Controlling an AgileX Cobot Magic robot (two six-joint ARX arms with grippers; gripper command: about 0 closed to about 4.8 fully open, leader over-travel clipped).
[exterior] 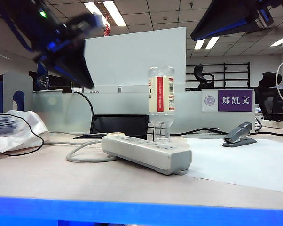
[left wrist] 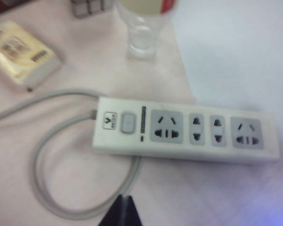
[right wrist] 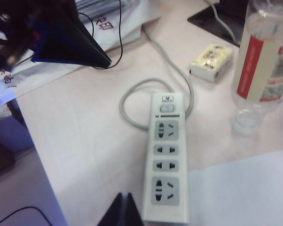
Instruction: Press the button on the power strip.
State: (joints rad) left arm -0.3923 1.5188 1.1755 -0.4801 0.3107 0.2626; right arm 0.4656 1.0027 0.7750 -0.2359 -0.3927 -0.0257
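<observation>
Open air above the power strip [left wrist: 186, 131], sockets unplugged and button [left wrist: 127, 123] uncovered. Upturned plastic bottle [exterior: 161, 104] standing on its cap just behind the strip, crowding any pass from the back. Pale grey cable [left wrist: 43, 188] looped beside the button end, near a small yellow box [left wrist: 23, 53]. Bare worktop [exterior: 61, 181] along the strip's near side. Stapler [exterior: 239, 135] well apart on white paper [exterior: 254, 162]. Left hand [left wrist: 124, 209] and right hand [right wrist: 124, 207] both aloft, well clear of the strip.
</observation>
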